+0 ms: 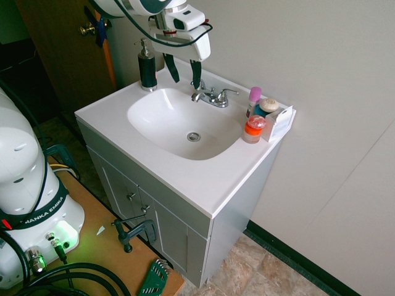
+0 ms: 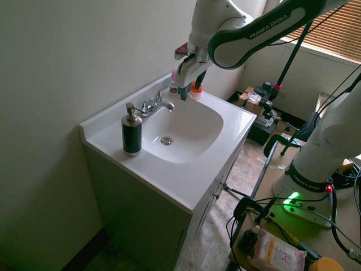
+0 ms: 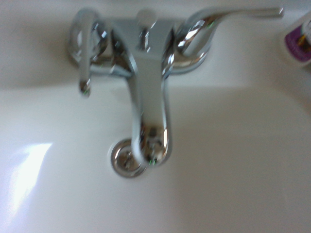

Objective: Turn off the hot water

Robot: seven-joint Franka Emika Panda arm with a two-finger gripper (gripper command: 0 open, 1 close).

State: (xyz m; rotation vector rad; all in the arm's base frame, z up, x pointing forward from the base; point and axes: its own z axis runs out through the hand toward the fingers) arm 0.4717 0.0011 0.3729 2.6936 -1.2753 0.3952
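1. The gripper (image 1: 183, 69) hangs over the back of the sink, fingers spread apart and pointing down, nothing between them and touching nothing.
2. Off toward the wall sits the hot-water handle (image 1: 197, 84), the short chrome lever on the faucet's side nearer the soap dispenser (image 1: 147, 69). It lies well to the wall side of both fingers, toward the back edge of the vanity top (image 1: 185, 179).
3. In the wrist view that lever (image 3: 83, 63) is swung forward, its long axis running out toward the basin, while its twin, the cold-water lever (image 3: 228, 15), lies sideways along the back ledge. That mismatch suggests the hot side is open, though no stream shows.
4. The spout (image 3: 148, 107) stands centred between the two levers, over the drain (image 3: 125, 158).
5. My read: the move needs a shift toward the wall and a short drop, then a sideways push on the lever tip.
6. Bottles (image 1: 254, 117) cluster at the far corner, well clear.
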